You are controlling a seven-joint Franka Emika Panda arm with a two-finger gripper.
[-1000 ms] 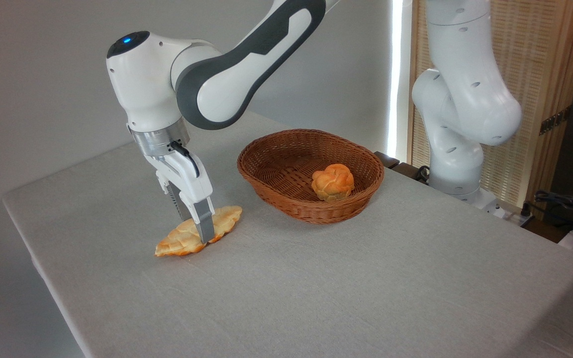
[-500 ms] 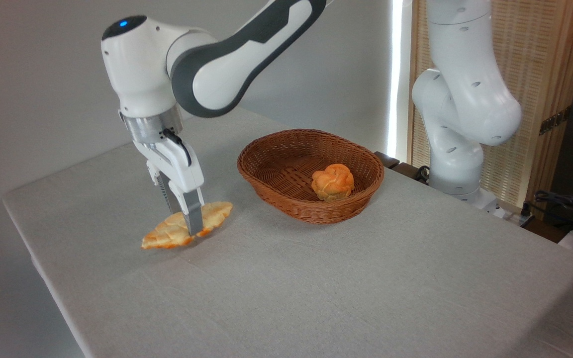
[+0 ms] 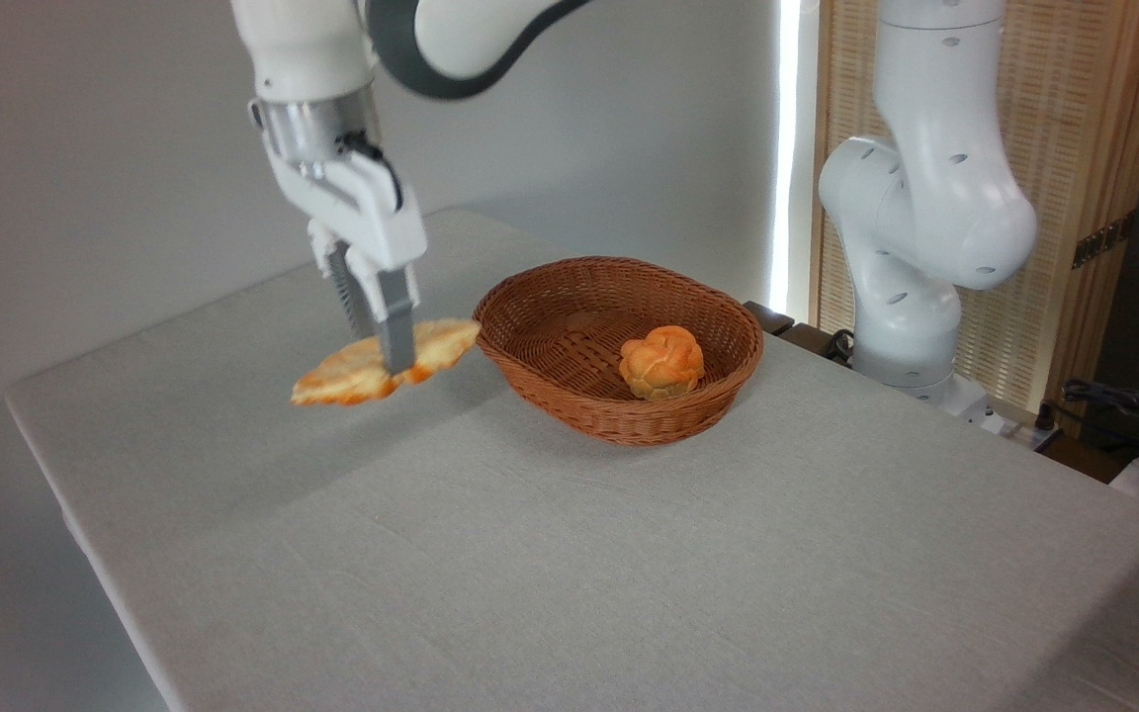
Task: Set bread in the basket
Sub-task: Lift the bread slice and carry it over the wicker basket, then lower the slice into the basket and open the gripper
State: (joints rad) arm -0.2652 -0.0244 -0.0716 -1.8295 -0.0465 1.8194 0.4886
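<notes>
Jaws (image 3: 387,348) clamped across the middle of the bread (image 3: 384,360), hanging clear of the counter (image 3: 569,554) just left of the basket (image 3: 617,348), and it looks light, fairly stiff, barely sagging, so mid-loaf suits.

My arm comes in from the top of the frame, its grey-and-white link cut off by the upper edge. The wrist sits in the upper left, with the silver flange just below it. My tool (image 3: 387,346) hangs from there, pointing down and tilted a little to the right. Its two fingers (image 3: 397,331) are drawn close together, clamped on the bread (image 3: 352,371) and holding it in the air; motion blur softens the tips, so the exact contact is hard to read. A second robot arm stands at the right of the frame.
</notes>
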